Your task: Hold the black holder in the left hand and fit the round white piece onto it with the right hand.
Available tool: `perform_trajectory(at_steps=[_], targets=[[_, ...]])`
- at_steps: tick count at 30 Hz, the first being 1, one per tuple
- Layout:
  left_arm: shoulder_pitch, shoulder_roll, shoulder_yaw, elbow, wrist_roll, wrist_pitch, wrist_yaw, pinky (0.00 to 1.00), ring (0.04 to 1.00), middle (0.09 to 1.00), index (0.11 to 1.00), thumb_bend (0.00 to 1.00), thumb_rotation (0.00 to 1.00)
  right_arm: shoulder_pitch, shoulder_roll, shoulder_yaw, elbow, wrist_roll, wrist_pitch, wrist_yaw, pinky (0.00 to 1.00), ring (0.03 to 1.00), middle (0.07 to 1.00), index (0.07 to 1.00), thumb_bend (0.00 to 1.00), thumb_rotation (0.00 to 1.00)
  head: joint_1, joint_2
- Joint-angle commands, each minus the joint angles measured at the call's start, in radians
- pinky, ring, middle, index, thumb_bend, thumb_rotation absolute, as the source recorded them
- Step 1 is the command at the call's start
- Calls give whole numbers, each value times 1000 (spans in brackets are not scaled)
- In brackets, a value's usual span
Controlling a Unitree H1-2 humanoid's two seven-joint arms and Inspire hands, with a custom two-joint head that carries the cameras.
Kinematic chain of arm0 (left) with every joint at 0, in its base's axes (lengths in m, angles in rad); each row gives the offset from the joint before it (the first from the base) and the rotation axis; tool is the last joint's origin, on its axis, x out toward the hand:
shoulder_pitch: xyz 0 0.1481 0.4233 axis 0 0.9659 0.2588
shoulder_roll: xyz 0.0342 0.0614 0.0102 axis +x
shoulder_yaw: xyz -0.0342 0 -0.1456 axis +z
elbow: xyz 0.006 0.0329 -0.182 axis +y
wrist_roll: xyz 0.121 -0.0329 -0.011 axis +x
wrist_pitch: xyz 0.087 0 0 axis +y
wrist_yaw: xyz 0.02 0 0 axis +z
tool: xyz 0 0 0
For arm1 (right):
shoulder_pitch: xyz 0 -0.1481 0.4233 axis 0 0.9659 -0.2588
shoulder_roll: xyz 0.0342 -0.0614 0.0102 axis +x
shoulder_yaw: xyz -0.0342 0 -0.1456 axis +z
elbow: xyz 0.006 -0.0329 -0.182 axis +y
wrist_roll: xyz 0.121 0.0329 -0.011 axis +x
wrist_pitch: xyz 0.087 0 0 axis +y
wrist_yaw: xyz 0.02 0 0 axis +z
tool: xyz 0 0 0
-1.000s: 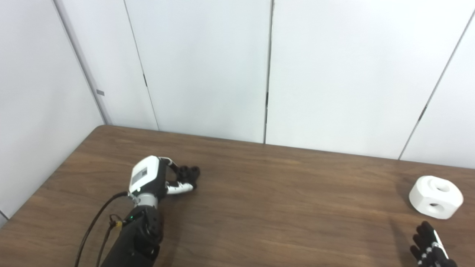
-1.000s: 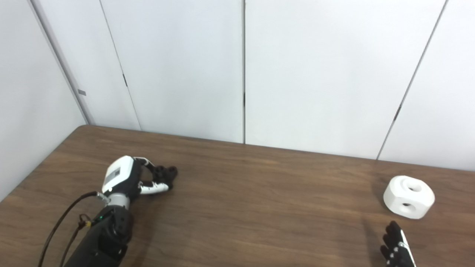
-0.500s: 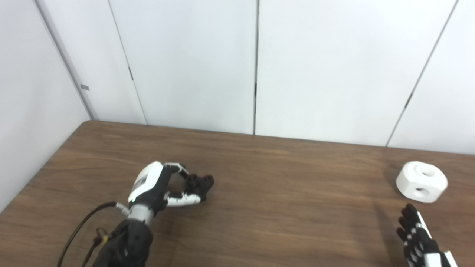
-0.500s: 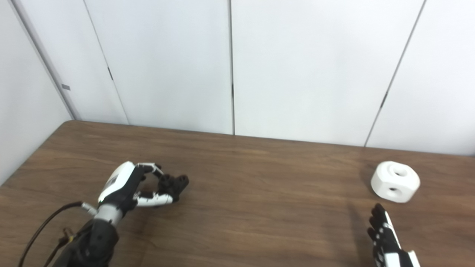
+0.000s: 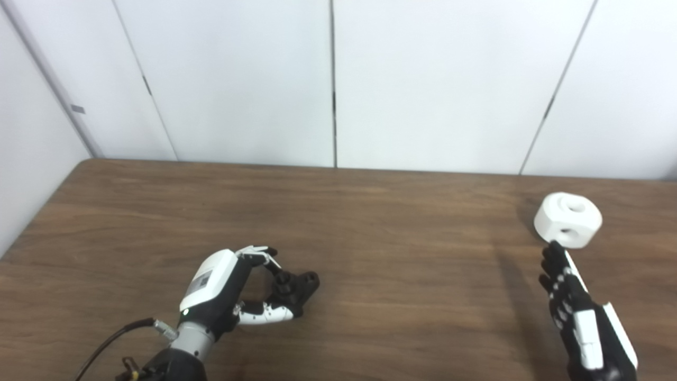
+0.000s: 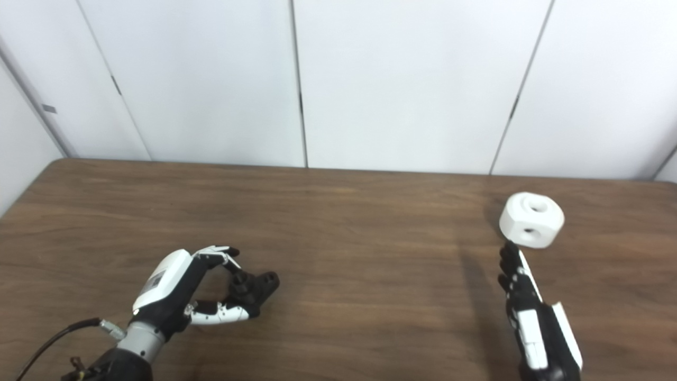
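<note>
Your right hand has come forward since a second ago — fingers straight, released, tips just short of the round white piece near the table's far right edge. Well left of the piece, your left hand stays clenched on the black holder — bare wood between.

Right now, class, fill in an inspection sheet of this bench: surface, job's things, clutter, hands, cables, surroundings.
Surface: brown wood-grain table.
Job's things: black holder in the left hand's fingers, low over the table; round white piece resting far right, holes on top and side.
Clutter: nothing seen.
Hands: left hand shut on the holder; right hand open, fingertips just short of the white piece.
Cables: black cable at the left wrist.
Surroundings: white wall panels behind.
</note>
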Motion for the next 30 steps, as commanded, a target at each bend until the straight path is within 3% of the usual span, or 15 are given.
perform_trajectory(at_steps=[1, 13, 18, 30], targets=[[-2, 11, -21, -84, 59, -78, 15, 826, 900, 827, 491, 508, 64, 206, 12, 26, -82, -1, -16, -16, 1000, 1000, 979, 971, 657, 1000, -2, 3], [29, -15, -173, -136, 282, -215, -25, 910, 900, 814, 490, 508, 60, 194, 21, 41, -127, 25, 56, -17, 1000, 1000, 989, 974, 669, 1000, -28, 45], [43, -36, -183, -141, 279, -251, -44, 891, 888, 808, 489, 509, 56, 188, 18, 48, -136, 3, 61, -24, 1000, 1000, 985, 976, 665, 1000, -36, 65], [71, -73, -183, -154, 239, -276, -132, 890, 894, 814, 490, 508, 58, 179, 23, 62, -194, 3, 144, -40, 1000, 1000, 986, 975, 679, 1000, -72, 125]])
